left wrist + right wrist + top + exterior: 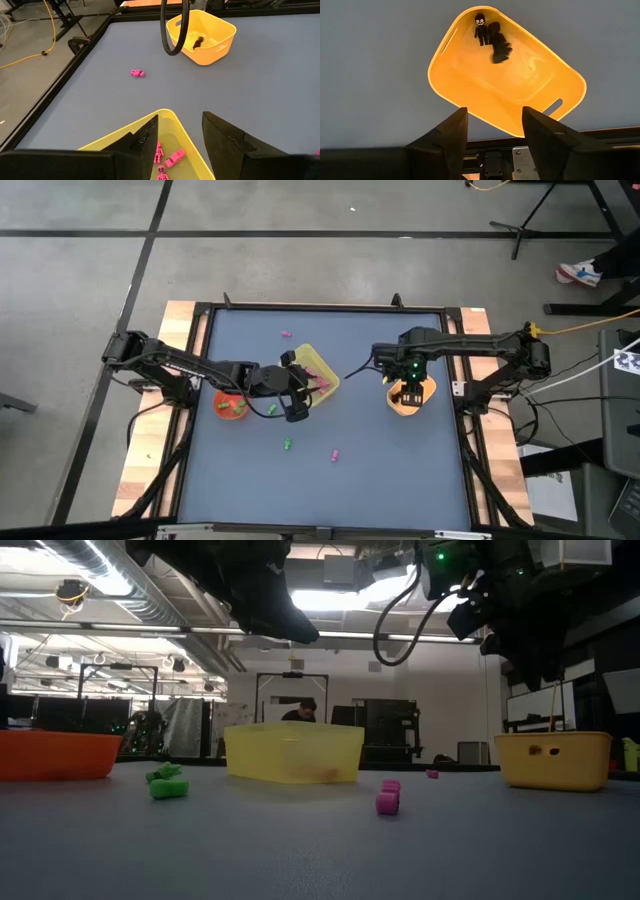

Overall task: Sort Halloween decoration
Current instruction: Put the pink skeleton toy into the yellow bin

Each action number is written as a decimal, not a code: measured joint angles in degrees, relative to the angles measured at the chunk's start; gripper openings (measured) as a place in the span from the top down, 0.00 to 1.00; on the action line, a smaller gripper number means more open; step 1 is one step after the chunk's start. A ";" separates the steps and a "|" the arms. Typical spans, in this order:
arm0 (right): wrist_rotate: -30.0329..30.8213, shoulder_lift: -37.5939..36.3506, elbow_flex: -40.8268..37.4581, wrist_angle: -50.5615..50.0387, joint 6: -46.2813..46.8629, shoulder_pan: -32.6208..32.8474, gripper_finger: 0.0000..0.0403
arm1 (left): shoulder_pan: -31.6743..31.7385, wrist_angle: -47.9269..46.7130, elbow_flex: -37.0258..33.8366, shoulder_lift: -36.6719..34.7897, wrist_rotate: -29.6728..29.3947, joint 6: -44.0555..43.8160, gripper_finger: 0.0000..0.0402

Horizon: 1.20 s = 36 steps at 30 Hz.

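Two black trinkets (490, 37) lie in the orange-yellow tub (465, 85) under the right gripper (492, 132), jaws wide and empty, so lift clear before seeking strays; left gripper (180, 137) hovers, parted, over the yellow tray (187, 145).

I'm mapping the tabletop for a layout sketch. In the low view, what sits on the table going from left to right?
Orange bowl → green trinket → yellow tray → pink trinket → small pink trinket farther back → yellow-orange tub.
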 joint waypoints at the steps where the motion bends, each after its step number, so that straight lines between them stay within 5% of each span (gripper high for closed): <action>1: -0.01 0.00 0.00 0.01 -0.02 0.00 0.53 | -0.01 0.00 0.00 0.00 0.00 0.00 0.66; 11: -1.65 0.00 0.00 6.67 -0.02 0.00 0.53 | -0.01 -0.02 -0.02 0.00 0.00 0.00 0.66; 20: -16.69 0.00 0.00 26.63 -3.34 1.37 0.53 | -0.01 -0.01 -0.02 0.00 0.40 0.00 0.66; 29: -15.68 0.88 -0.02 44.65 -12.54 11.91 0.53 | -2.99 -3.11 -0.04 0.00 0.46 -1.13 0.66; 36: -10.83 4.33 -0.04 49.09 -18.05 19.22 0.53 | -8.27 -5.81 -0.07 0.00 0.46 -1.49 0.66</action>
